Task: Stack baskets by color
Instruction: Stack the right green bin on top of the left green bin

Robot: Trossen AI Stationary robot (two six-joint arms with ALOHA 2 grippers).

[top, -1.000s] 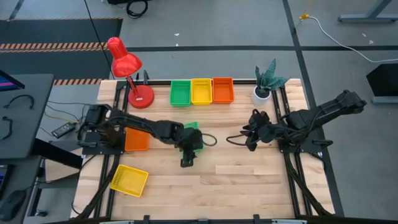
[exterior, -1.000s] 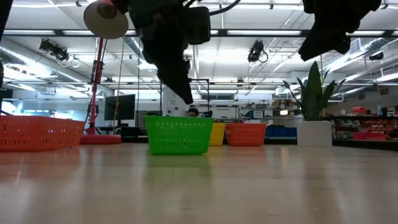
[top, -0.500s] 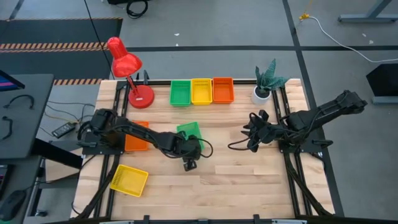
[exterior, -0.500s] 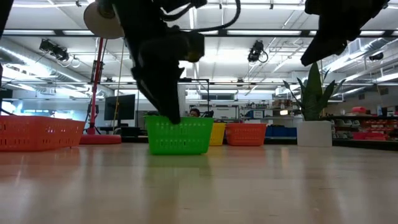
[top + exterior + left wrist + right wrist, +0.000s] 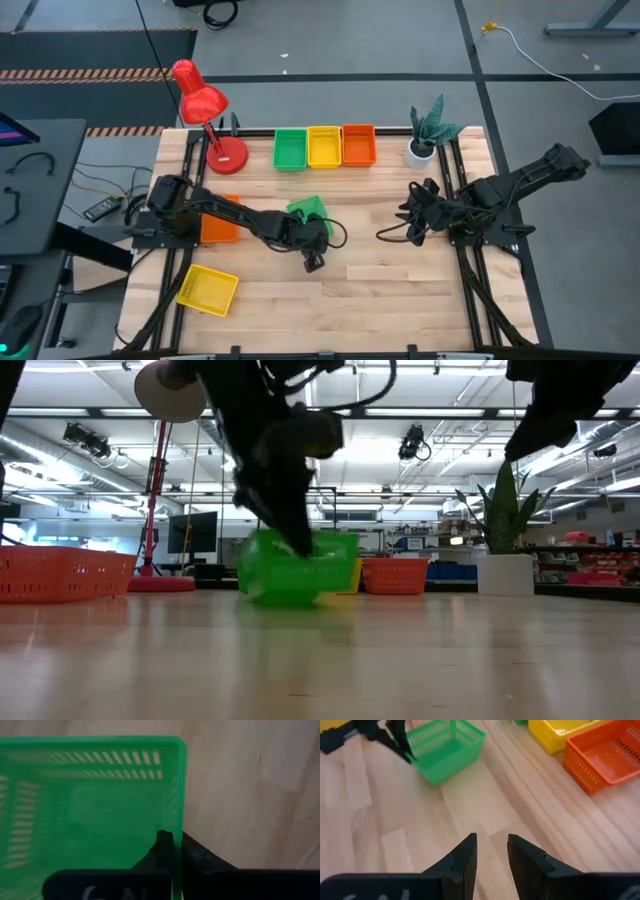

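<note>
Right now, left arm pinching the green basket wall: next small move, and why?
Probably lift it and carry it toward the green basket in the back row. The left gripper has its jaws shut on the loose green basket's wall, and that basket is already tilted off the table.

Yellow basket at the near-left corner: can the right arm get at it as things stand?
Probably not. The yellow basket lies at the table's far-left side, while the right gripper hovers right of centre. The left arm, its gripper shut on the green basket, stretches across the path between.
</note>
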